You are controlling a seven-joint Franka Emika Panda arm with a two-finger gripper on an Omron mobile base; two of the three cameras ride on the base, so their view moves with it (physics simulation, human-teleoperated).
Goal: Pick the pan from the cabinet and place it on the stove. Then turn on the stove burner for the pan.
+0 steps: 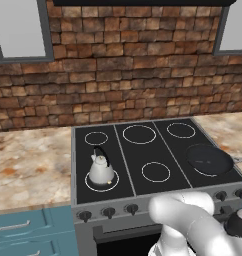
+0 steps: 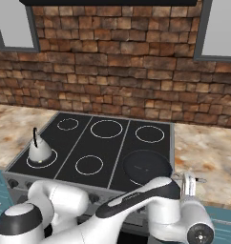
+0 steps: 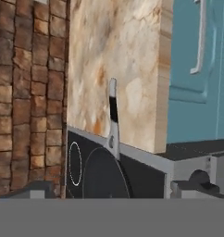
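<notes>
While pan (image 1: 209, 159) sits, stove (image 1: 143, 155) front-right

pan (image 1: 209, 159): round, shallow, black; sits flat on the cooktop's front-right corner, its long thin grey handle reaching out past the right edge over the marble worktop (image 2: 210, 157)
stove (image 1: 124, 162): black glass cooktop with six white rings, grey front with a row of black knobs below
stove burner (image 2: 136, 181): front-right ring, almost wholly covered by the pan; only a short arc of white shows at the pan's near rim
</notes>
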